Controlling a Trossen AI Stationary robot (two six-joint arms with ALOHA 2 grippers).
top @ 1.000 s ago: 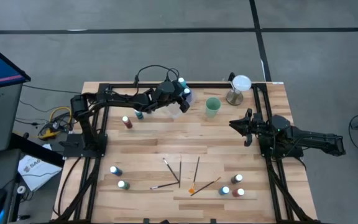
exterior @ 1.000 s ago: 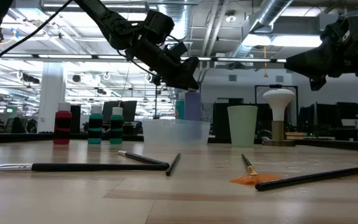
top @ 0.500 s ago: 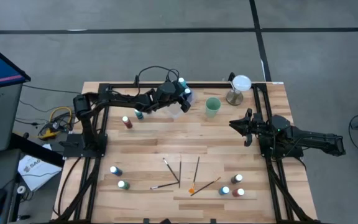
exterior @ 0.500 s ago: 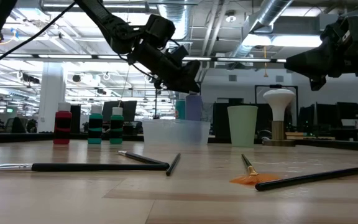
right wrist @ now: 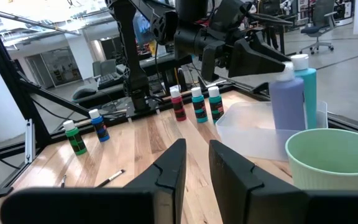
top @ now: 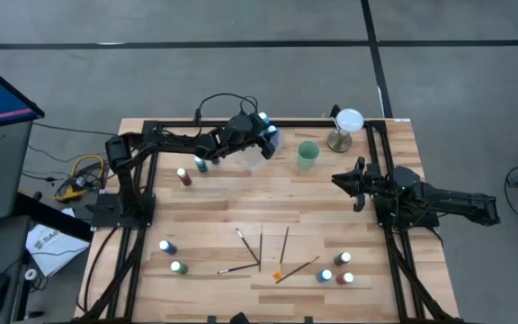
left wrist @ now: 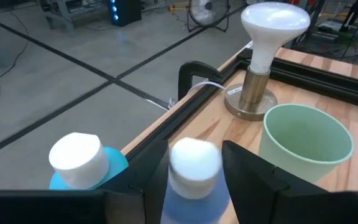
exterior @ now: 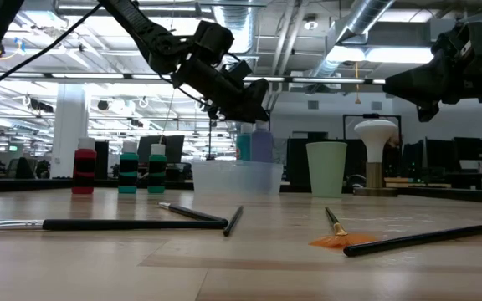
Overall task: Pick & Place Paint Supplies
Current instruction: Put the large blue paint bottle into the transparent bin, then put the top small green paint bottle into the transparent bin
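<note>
A lavender-blue bottle (right wrist: 288, 102) with a white cap and a taller teal bottle (right wrist: 307, 87) stand upright in the clear tray (top: 250, 158) at the table's far side. My left gripper (left wrist: 194, 152) hovers over the tray, open, with one finger on either side of the lavender bottle's cap. My right gripper (top: 342, 178) waits open above the table's right side, holding nothing. Red, teal and green bottles (exterior: 128, 171) stand left of the tray. Several brushes (top: 263, 252) lie flat near the near edge, with bottles at the near left (top: 166, 246) and near right (top: 343, 258). My left gripper's fingers (left wrist: 238, 168) flank the white cap (left wrist: 194, 163) of the lavender bottle, slanting down from the table's left. Whether they touch the cap, I cannot tell. The bottle stands upright on the tray's floor.
A pale green cup (top: 308, 155) stands right of the tray, and a white bulb on a metal base (top: 344, 129) stands at the far right. Black frame rails run along the left, right and far edges. Bare wood lies mid-table between tray and brushes.
My left gripper has stayed almost still above the tray. The lavender bottle has stayed upright in the tray, and its cap now shows below the fingertips in the low view.
</note>
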